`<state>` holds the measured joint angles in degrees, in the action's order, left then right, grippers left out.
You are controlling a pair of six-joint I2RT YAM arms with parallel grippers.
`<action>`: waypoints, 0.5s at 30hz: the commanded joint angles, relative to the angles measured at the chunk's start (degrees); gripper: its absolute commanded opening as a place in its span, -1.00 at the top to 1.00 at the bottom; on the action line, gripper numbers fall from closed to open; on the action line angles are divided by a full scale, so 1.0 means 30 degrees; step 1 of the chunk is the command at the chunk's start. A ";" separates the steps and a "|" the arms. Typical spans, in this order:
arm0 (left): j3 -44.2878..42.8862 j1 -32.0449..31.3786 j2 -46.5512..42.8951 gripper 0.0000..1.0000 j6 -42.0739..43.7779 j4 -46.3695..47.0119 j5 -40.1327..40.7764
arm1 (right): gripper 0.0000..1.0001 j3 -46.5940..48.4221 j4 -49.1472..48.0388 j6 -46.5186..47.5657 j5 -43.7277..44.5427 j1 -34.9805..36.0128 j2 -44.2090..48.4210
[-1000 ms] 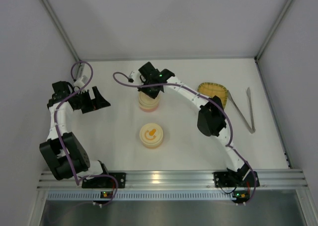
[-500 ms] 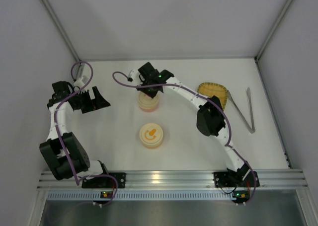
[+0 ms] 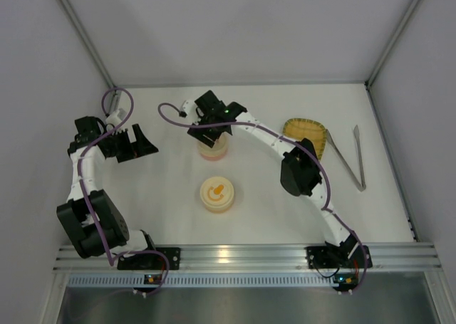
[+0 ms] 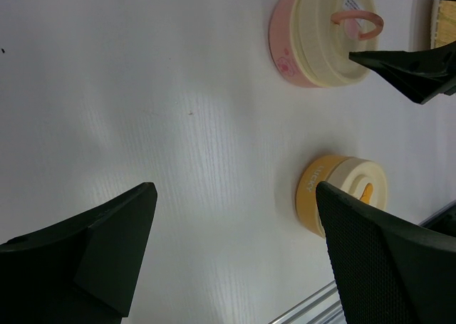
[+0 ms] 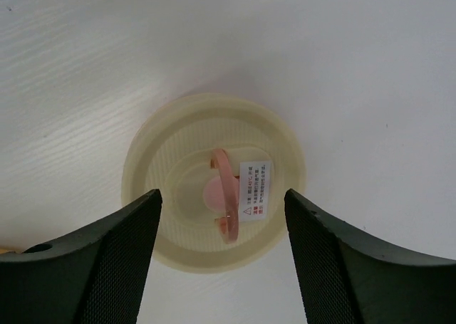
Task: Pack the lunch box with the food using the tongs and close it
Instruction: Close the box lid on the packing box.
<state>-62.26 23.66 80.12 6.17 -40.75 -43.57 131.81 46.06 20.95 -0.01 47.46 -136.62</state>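
From above, the tongs lie along the right edge of the bench. Their long axis runs from the far side to the near side, with the joined end nearer the arms' bases and the two tips splayed toward the far edge, just beside the yellow tray. The right end effector hangs over the pink container in the far middle of the bench, so the tongs sit well off to its right. The right arm is plainly the closer one, since the left end effector is spread wide near the left edge. The orange container stands lidded mid-bench, and no food can be made out. The left wrist view shows the left end effector gaping over bare bench, with the pink container and orange container well apart from it. In the right wrist view, the right end effector is spread, its fingers straddling the cream lid and the pink loop handle without touching either, gripping nothing.
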 commanded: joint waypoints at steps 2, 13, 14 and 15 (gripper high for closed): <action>-0.0546 0.0141 -0.0922 -0.97 0.0257 0.0341 -0.1148 | -0.43 0.0714 -0.1087 -0.0711 -0.0756 0.0264 0.1209; -0.1305 -0.1172 -0.2827 -0.97 -0.1503 0.2246 -0.0282 | -0.99 -0.3909 -0.1792 -0.3115 -0.4008 -0.2514 0.9142; -0.1597 -0.1903 -0.2829 -0.97 -0.1270 0.1898 0.0280 | -0.99 -0.4410 -0.1645 -0.3145 -0.4416 -0.2839 0.9645; -0.2180 -0.3505 -0.2684 -0.97 -0.0600 0.1663 0.0895 | -0.99 -0.5488 -0.1267 -0.3087 -0.4768 -0.3219 1.0578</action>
<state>-64.20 20.10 73.63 2.94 -38.37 -44.03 119.46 44.01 13.98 -9.54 41.85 -113.73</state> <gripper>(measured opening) 0.984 0.991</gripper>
